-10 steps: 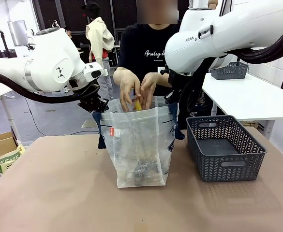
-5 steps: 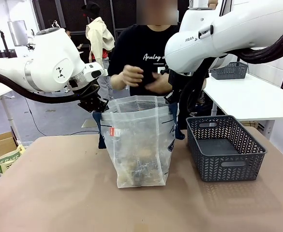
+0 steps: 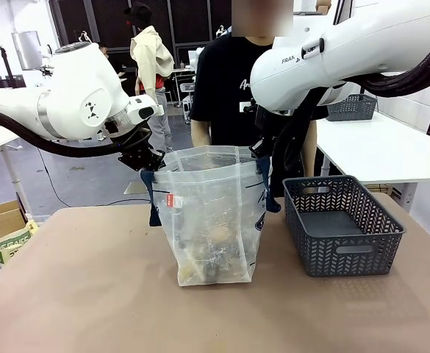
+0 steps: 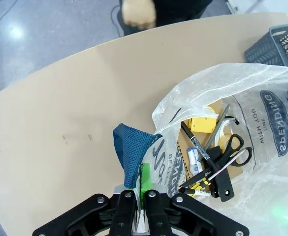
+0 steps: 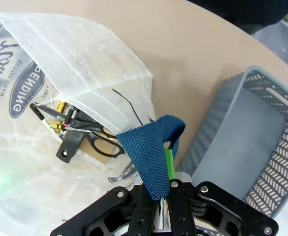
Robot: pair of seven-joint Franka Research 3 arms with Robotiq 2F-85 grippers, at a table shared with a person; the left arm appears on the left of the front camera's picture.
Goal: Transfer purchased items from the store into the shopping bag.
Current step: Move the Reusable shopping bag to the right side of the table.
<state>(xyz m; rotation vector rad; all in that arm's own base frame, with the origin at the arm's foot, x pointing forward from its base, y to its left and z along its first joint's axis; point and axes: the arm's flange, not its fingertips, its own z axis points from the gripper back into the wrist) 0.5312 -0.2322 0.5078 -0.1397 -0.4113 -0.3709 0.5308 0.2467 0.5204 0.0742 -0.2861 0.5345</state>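
The person [image 3: 229,81] across the table has pulled both hands out of the shopping bag [image 3: 215,213]. A second ago they were reaching in through its mouth with something yellow. Now the person stands upright at the far side, one hand [image 4: 139,12] hanging well clear of the bag. I read that as a drop just finished.

My left gripper [image 3: 147,160] is clenched on the bag's left navy strap [image 4: 133,150], and my right gripper [image 3: 261,151] is clamped on the right strap [image 5: 153,147]. Neither has shifted, and the mouth stays stretched open between them.

The bag stands mid-table [image 3: 82,294], just left of the dark basket [image 3: 341,220], whose floor looks bare. The purchased items [image 4: 210,147] lie at the bottom of the bag, among them black-handled scissors [image 4: 235,150], a dark pen [image 4: 198,147] and a yellow piece [image 4: 204,124].

With the basket bare and the hands away, I judge the transfer close to done. My part is to hold the opening steady in case more comes.
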